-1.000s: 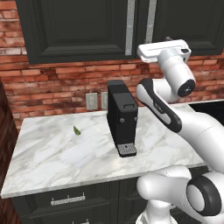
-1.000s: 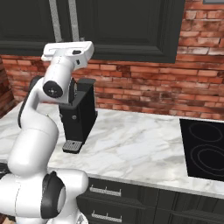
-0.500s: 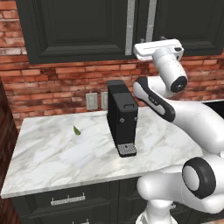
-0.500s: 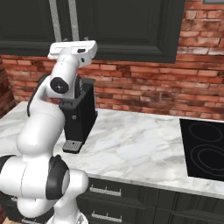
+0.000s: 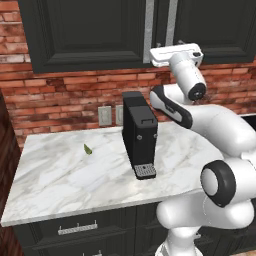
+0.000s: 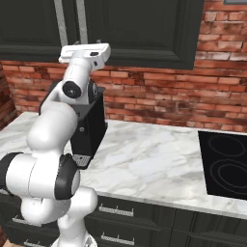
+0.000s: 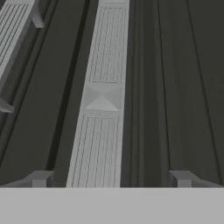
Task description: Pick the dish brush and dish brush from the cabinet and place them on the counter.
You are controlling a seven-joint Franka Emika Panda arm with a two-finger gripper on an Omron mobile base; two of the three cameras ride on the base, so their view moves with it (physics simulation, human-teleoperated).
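The cabinet (image 5: 85,35) hangs above the counter (image 5: 60,185) with both dark doors shut, so the two dish brushes are hidden. My white hand (image 5: 176,54) is raised to the lower end of the doors' silver bar handles (image 5: 171,22). Seen from the hand, my gripper (image 7: 110,179) is open, its two fingertips (image 7: 39,179) standing either side of one ribbed handle (image 7: 103,96), close to the door and not touching it. A second handle (image 7: 17,35) runs at the upper left. In the right base view the hand (image 6: 86,53) sits just under the handles (image 6: 81,21).
A tall black coffee machine (image 5: 140,135) stands on the counter below my arm, also seen from the right (image 6: 91,125). A small green scrap (image 5: 87,149) lies left of it. A black cooktop (image 6: 224,164) is at the right. Dark drawers (image 5: 75,230) run under the slab.
My hand has moved forward toward the cabinet doors and a little left, closing in on the handles. The jaws have stayed wide. Nothing on the counter has moved.
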